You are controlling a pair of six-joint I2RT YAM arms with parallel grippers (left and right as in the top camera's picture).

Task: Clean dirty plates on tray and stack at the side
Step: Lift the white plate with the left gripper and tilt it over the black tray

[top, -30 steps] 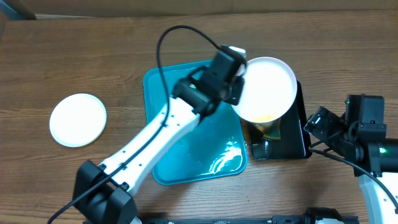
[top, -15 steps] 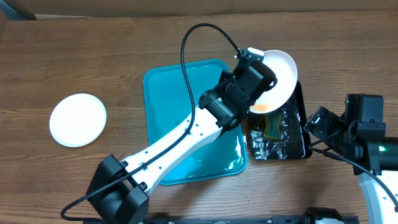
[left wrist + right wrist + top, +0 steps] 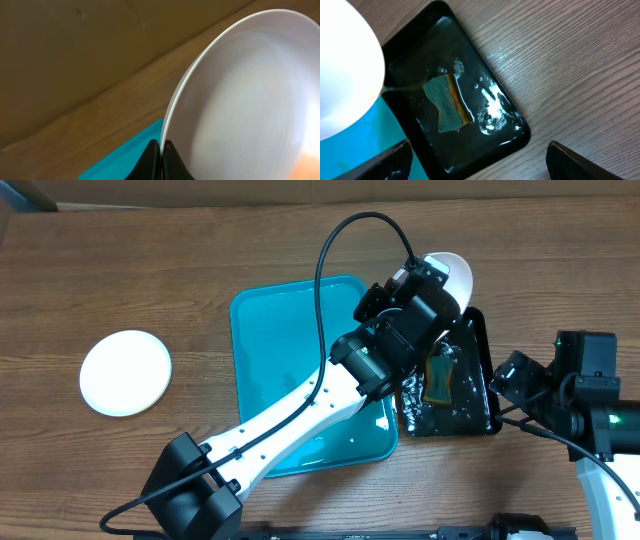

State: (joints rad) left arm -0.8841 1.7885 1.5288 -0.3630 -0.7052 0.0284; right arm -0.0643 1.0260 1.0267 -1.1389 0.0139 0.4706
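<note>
White plate: left gripper is pinching its rim, tilting it over the black tray at 3 o'clock of the turquoise tray. Right gripper is hovering spread and empty; advisable: fetching the sponge, plate tilt held steady.

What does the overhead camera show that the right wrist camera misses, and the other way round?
Only overhead: a second white plate lying alone at the left, and the left gripper gripping a tilted plate. Only right wrist: its own fingers, spread wide. Both: that tilted plate, the turquoise tray, the wet black tray and the sponge in it.
</note>
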